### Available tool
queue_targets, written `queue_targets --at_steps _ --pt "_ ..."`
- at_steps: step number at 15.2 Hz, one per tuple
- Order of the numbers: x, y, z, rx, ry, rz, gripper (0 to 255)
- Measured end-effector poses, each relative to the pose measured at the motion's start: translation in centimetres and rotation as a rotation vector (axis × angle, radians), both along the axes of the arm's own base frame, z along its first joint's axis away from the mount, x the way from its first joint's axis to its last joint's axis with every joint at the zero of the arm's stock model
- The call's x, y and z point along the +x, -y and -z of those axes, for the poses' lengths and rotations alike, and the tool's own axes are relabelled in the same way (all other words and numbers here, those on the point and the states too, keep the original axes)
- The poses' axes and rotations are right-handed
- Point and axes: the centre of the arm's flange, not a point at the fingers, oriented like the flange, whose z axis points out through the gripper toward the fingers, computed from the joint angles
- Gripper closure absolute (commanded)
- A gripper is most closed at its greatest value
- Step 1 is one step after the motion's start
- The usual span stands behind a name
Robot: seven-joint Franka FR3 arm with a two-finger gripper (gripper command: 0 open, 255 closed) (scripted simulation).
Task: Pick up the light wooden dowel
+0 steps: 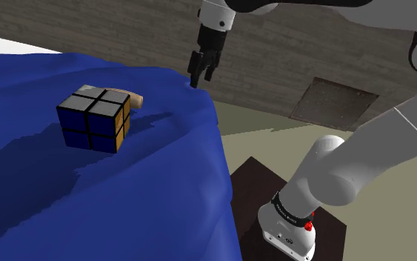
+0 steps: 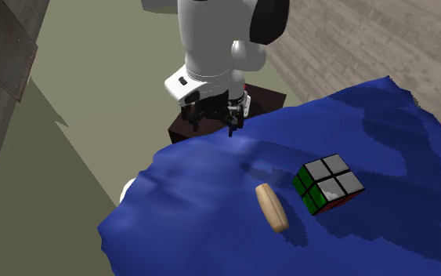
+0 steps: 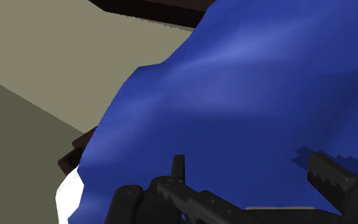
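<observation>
Looking at the shoulder view from the left, you first see the puzzle cube, resting on the blue cloth. The light wooden dowel lies flat just behind it, with one end showing at the cube's right. Further right, the gripper hangs over the cloth's edge, well apart from the dowel. Its fingers stand apart and hold nothing.

No text, number or sign can be read. In the shoulder view a black band round the arm near its base bears faint white marks, too small to make out.
</observation>
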Motion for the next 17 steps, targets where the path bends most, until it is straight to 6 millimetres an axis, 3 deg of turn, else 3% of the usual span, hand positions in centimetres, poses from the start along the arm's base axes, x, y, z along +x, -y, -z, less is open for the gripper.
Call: queue_targets --at_steps 8,17 --pt "6.1 -8.1 1.5 0.039 -0.010 -0.175 0" --pt "11.0 -17.6 3.2 0.082 -0.021 -0.367 0"
